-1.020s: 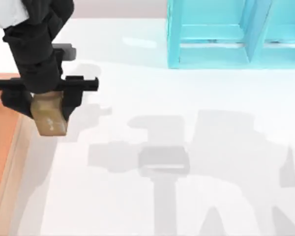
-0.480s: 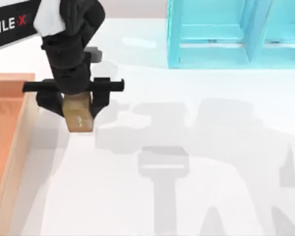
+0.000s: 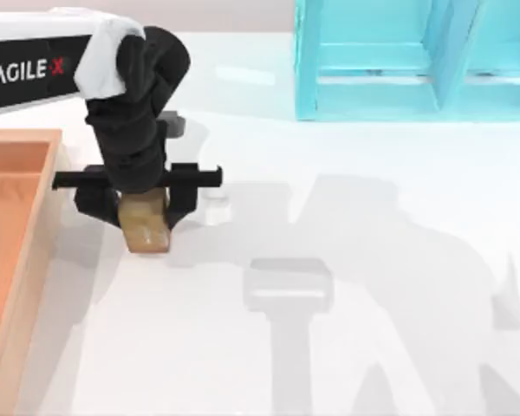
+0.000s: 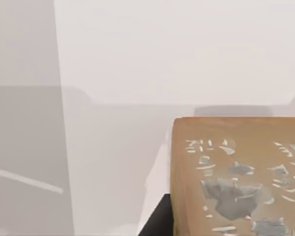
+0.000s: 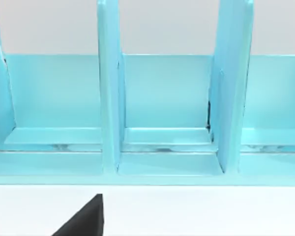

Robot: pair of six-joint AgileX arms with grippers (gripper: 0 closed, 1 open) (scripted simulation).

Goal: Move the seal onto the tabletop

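Fingers [image 3: 184, 186] of the left gripper [image 3: 143, 201] clamp the seal [image 3: 146, 224] over the tabletop [image 3: 347, 260], just right of the wooden tray [image 3: 17, 260] at its left edge, turquoise shelf unit [image 3: 416, 61] along the far edge.

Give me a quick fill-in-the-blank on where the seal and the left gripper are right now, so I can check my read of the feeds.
1. The seal is held by the ____ gripper.
2. The seal hangs over the white ____, to the right of the wooden tray.
3. The shelf unit at the table's back is coloured ____.

Missing words: left; tabletop; turquoise
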